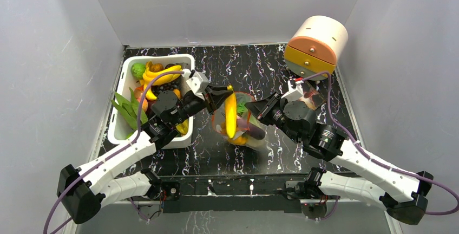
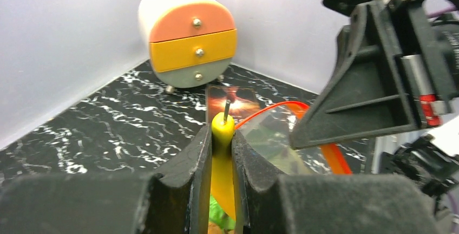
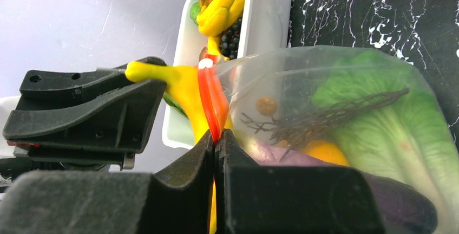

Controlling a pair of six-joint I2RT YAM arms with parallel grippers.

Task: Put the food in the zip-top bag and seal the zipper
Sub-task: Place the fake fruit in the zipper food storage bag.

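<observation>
Black, white-veined marble tabletop (image 1: pixel 260 158). Both arms reach in from the near edge and meet mid-table.

Left gripper (image 1: pixel 225 95): fingers clamped on the stalk end of a single yellow toy banana (image 1: pixel 231 119), which hangs tip-down. The top view puts its lower half inside the outline of the bag's mouth. Whether it touches the contents, cannot tell.

Right gripper (image 3: pixel 216 142): jaws pinched tight on the red-orange zipper strip (image 3: pixel 211 96) at the mouth of the clear crinkly zip-top bag (image 3: pixel 303 77). The bag sits mid-table between the two grippers, mouth gaping, zipper unsealed. Inside it: a leafy green lettuce piece (image 3: pixel 389 120), a purple piece (image 3: pixel 400 204), an orange piece (image 3: pixel 325 153).

Left of the bag, beneath the left arm, a white rectangular tub (image 1: pixel 157 58) holds more food: a bunch of yellow bananas (image 1: pixel 162 74), a round green piece (image 1: pixel 138 70), and long green leaves (image 1: pixel 123 109) poking over its left rim.

Further back on the right, a dark brown printed packet (image 2: pixel 231 96) lies flat on the table.

Far right corner: a round-topped toy chest of drawers (image 1: pixel 316 39) with orange and yellow fronts.
</observation>
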